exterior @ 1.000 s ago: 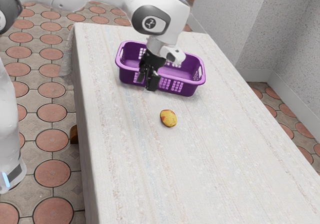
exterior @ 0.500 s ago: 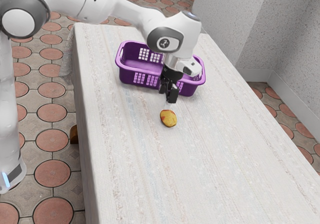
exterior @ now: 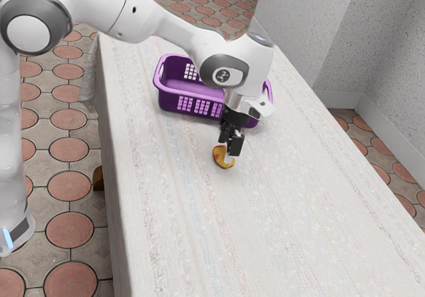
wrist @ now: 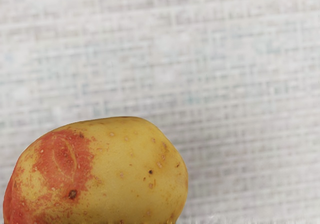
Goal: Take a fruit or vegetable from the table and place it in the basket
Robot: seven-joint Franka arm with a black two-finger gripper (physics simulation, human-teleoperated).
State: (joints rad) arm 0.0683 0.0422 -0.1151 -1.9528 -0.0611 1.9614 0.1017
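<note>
The potato (exterior: 220,158) lies on the woven cloth over the worktop (exterior: 279,204), near the latticed purple basket (exterior: 167,102). The jaws stand apart around its top, clamped on nothing. It looks firm, fairly light, smooth-skinned; I'd squeeze across its narrower middle, since the rounded ends could slip.

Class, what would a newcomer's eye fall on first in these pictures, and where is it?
Probably the bright purple basket on the pale tablecloth. Next comes the yellow potato with its red blotch, on the cloth outside the basket, the black gripper right at it.
</note>
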